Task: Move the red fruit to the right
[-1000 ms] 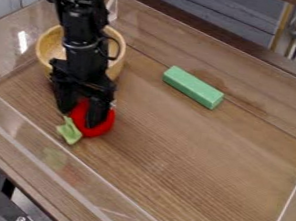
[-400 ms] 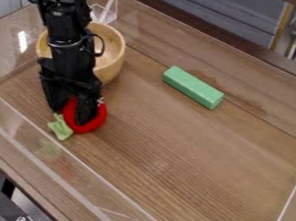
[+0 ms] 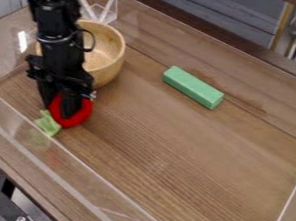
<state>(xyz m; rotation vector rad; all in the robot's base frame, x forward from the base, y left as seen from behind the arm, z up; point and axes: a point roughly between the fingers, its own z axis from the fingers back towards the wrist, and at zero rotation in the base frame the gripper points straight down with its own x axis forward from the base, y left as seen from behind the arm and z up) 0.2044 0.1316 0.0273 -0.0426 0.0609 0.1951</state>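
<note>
The red fruit (image 3: pixel 75 119) lies low over the wooden table (image 3: pixel 198 164) at the left, just in front of the wooden bowl (image 3: pixel 107 54). Its light green leafy piece (image 3: pixel 47 124) sticks out to the lower left. My black gripper (image 3: pixel 64 110) comes straight down onto the fruit, and its fingers are shut on the red body from both sides. The fingers hide the top of the fruit.
A flat green rectangular block (image 3: pixel 194 87) lies at the middle right of the table. Clear plastic walls (image 3: pixel 289 199) ring the table, with a low front wall close to the fruit. Bare wood stretches right of the gripper.
The gripper has closed on the red fruit. Arm and fruit have shifted left in the picture, uncovering more of the bowl.
</note>
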